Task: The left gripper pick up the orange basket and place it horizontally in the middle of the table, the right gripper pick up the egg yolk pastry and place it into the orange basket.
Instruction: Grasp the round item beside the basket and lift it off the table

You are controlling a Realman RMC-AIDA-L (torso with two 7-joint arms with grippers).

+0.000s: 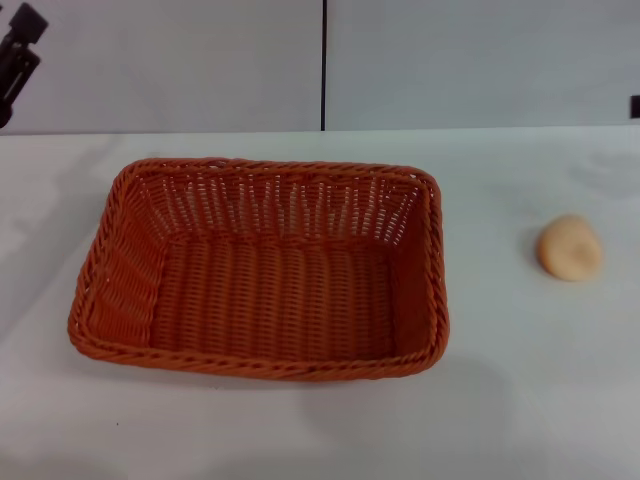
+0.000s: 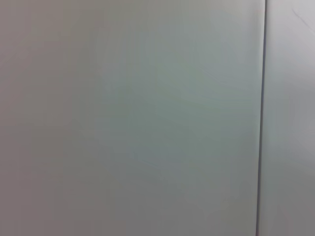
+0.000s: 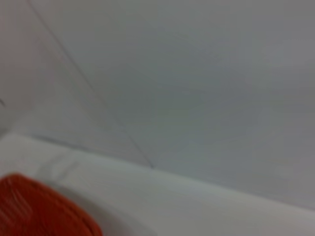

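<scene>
The orange basket (image 1: 262, 270) lies flat and lengthwise across the middle of the white table (image 1: 520, 400), and it holds nothing. Its corner also shows in the right wrist view as an orange blur (image 3: 39, 211). The egg yolk pastry (image 1: 569, 247), a small pale peach bun, sits on the table to the right of the basket, well apart from it. My left gripper (image 1: 15, 60) is raised at the far left, above and behind the table, away from the basket. Only a small black piece of my right gripper (image 1: 635, 105) shows at the right edge, far from the pastry.
A grey wall with a dark vertical seam (image 1: 324, 65) stands behind the table's far edge. The left wrist view shows only that wall and a seam (image 2: 261, 118). Bare tabletop lies in front of the basket and around the pastry.
</scene>
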